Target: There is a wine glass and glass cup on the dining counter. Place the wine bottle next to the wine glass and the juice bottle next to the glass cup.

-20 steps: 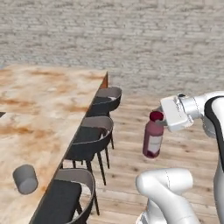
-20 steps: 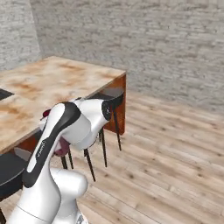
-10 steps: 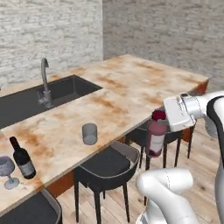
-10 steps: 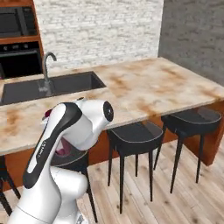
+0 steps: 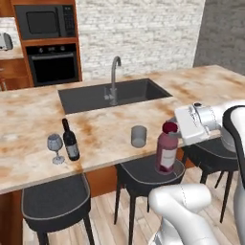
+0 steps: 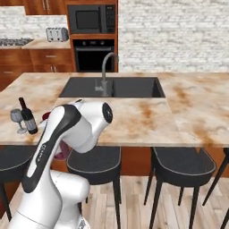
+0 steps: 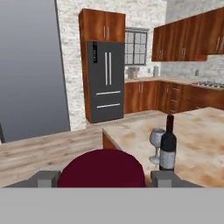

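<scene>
The gripper (image 5: 173, 132) is clamped on the neck of the juice bottle (image 5: 166, 149), a reddish bottle with a dark red cap, holding it upright in the air just off the front edge of the dining counter (image 5: 110, 131), above one of the dark stools (image 5: 146, 171). The glass cup (image 5: 139, 136) stands on the counter close to the left of the bottle, near the edge. Further left along the same edge, the wine bottle (image 5: 71, 140) stands just beside the wine glass (image 5: 55, 146), the glass on its left. From the hand camera, the juice bottle's cap (image 7: 102, 169) sits between the two fingers (image 7: 162, 178). Behind it all, the sink (image 5: 112, 94) and its tap (image 5: 114, 76) are set into the counter.
</scene>
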{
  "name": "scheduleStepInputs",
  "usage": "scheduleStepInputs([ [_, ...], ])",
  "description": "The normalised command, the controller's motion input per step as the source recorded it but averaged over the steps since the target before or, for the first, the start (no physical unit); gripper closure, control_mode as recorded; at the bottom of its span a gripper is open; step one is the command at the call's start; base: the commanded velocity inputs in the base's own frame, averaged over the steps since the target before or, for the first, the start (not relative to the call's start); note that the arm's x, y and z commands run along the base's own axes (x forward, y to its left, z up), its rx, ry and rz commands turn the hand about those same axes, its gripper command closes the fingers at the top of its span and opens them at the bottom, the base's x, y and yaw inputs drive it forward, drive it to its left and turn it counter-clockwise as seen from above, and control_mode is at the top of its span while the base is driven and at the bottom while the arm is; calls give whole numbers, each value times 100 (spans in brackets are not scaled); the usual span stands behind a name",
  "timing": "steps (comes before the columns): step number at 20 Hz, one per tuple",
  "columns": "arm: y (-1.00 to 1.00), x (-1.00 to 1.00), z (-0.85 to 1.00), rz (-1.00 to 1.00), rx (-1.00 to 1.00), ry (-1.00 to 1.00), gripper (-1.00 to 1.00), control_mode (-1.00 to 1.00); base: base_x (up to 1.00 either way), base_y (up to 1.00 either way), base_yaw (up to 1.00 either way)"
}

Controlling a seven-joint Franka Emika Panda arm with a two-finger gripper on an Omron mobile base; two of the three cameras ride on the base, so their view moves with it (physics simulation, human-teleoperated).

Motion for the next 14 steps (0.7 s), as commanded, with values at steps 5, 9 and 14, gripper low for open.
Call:
scheduleStepInputs([
  [5,0,0,0,0,0,0,100,100,1,-59,29],
  [9,0,0,0,0,0,0,100,100,0,-67,20],
  [14,0,0,0,0,0,0,100,100,27,-50,22],
])
